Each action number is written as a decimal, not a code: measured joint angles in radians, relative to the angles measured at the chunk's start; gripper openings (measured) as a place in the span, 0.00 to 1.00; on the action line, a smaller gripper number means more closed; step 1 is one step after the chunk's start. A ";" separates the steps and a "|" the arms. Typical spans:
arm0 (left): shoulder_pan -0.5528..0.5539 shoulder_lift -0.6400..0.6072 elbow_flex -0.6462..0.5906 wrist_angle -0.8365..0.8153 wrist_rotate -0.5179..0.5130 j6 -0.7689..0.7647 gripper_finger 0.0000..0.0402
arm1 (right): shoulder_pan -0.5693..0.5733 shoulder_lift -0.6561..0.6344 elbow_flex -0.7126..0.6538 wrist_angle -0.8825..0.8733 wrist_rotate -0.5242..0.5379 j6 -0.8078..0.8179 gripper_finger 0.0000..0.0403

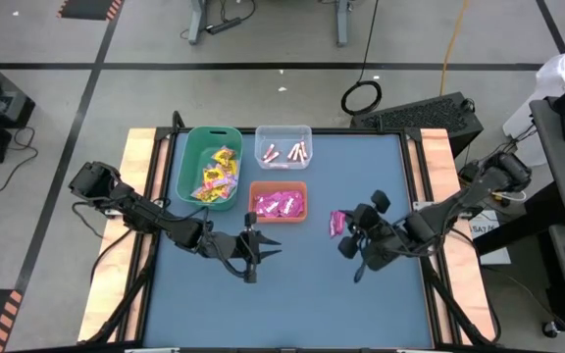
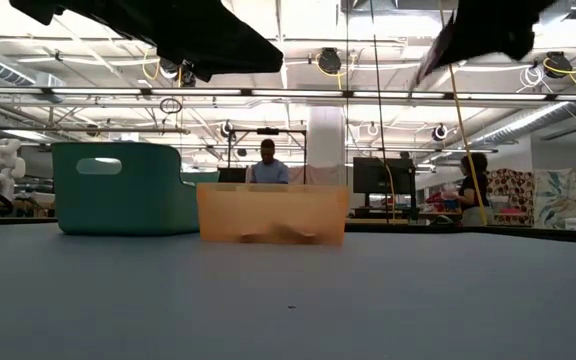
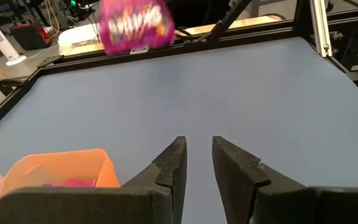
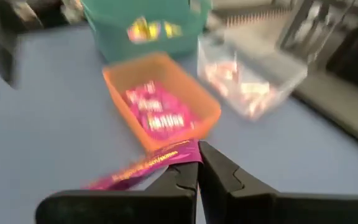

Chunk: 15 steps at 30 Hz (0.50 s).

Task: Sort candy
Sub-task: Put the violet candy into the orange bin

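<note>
Your right end effector [image 4: 197, 163] clamps magenta-pink packet [image 4: 143, 167], aloft just right of orange bin [image 1: 279, 185]. Left end effector [image 3: 197, 162] slightly parted, empty, hovers just below orange bin over desk [image 1: 302, 294].

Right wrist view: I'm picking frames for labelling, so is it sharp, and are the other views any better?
Right wrist view: smeared throughout, orange bin and held magenta packet soft. Left wrist view: crisp fingers, blurred packet. Low view: arms dark silhouettes against bright ceiling lights. High view: evenly lit.
</note>
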 joint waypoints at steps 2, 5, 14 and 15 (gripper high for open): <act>0.000 0.000 0.000 0.000 0.001 0.000 0.21 | -0.020 0.000 -0.017 -0.023 -0.068 0.025 0.00; 0.000 0.000 0.000 0.000 0.001 0.000 0.21 | -0.040 0.000 -0.028 -0.031 -0.152 0.022 0.00; 0.000 0.000 0.000 0.000 0.002 0.000 0.21 | -0.049 0.000 -0.028 0.034 -0.169 -0.081 0.00; 0.000 0.000 0.000 0.000 0.002 0.000 0.21 | -0.052 0.000 -0.028 0.057 -0.169 -0.125 0.00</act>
